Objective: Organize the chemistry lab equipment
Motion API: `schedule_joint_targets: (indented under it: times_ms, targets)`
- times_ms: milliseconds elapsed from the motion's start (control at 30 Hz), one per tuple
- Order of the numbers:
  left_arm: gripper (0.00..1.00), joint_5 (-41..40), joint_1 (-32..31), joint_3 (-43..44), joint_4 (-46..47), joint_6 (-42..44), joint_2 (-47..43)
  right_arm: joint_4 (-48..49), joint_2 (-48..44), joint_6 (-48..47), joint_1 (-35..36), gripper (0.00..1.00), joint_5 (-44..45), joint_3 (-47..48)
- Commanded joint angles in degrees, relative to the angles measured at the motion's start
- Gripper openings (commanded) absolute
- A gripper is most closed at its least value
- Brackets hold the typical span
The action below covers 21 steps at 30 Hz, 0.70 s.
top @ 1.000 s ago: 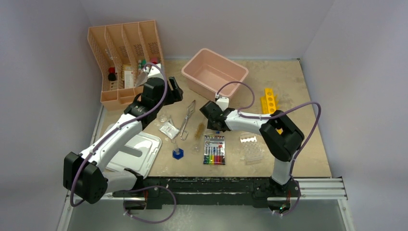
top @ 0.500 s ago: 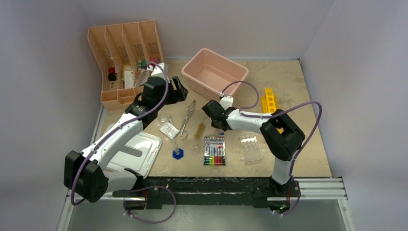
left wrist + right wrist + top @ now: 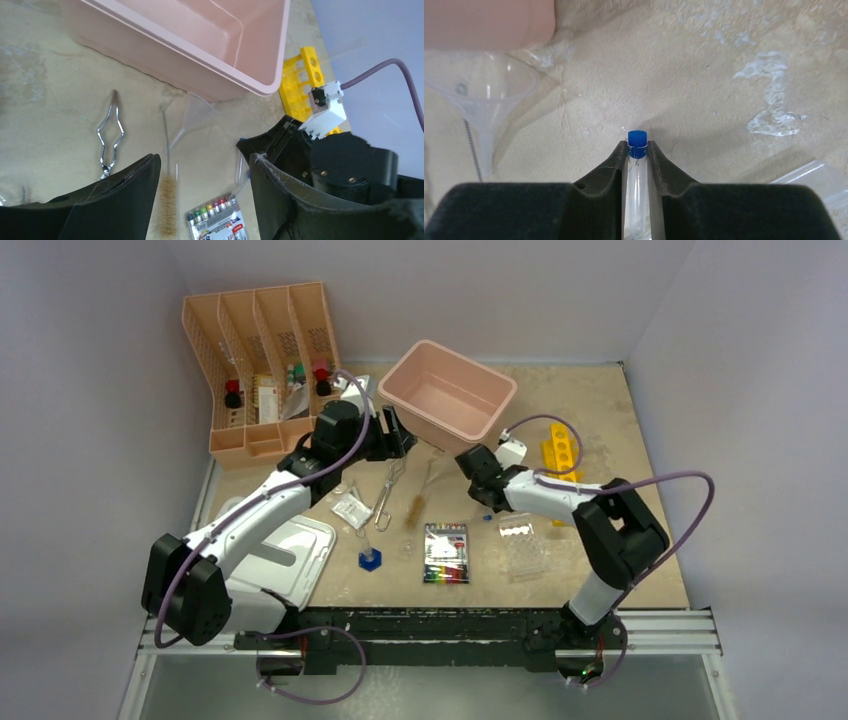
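Blue-capped tube (image 3: 637, 172) pinched inside the right claw (image 3: 637, 146), cap beyond its tips.

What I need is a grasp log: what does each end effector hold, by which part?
Right end effector: blue-capped tube, just below its cap; left end effector: nothing.

The file organizer (image 3: 215, 350) stands far left at the back, the bin (image 3: 440, 415) to its right. Before the bin lie the tongs (image 3: 390, 485) and, right of them, the brush (image 3: 413, 512); the funnel (image 3: 197, 112) seems to touch the bin's near wall. The packet (image 3: 352, 508) lies left of the tongs, the cylinder (image 3: 370, 558) before it. The marker pack (image 3: 446, 552) lies right of the cylinder, the tube rack (image 3: 522, 545) right of that. Right of the funnel, a tube (image 3: 637, 137) sits in the right gripper (image 3: 637, 147).
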Motion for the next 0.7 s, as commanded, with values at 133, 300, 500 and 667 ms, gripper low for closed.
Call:
schedule_joint_targets:
  times_ms: [133, 300, 500, 667]
  targets:
    - [0.65, 6.11, -1.34, 1.70, 6.92, -1.84, 2.20, 6.97, -9.45, 0.56, -3.45, 0.19, -3.84, -2.24]
    - [0.65, 11.38, -2.32, 2.55, 8.26, -2.21, 4.94, 6.20, -14.74, -0.48, -4.17, 0.20, -6.97, -2.14]
    - [0.66, 17.40, -5.82, 3.25, 14.00, -4.33, 9.34, 3.99, -22.31, -0.45, -4.48, 0.21, -11.02, -1.73]
    - [0.65, 20.05, -9.39, 3.96, 21.65, -6.67, 13.88, 1.94, -25.66, -0.38, -4.73, 0.21, -13.00, 0.87]
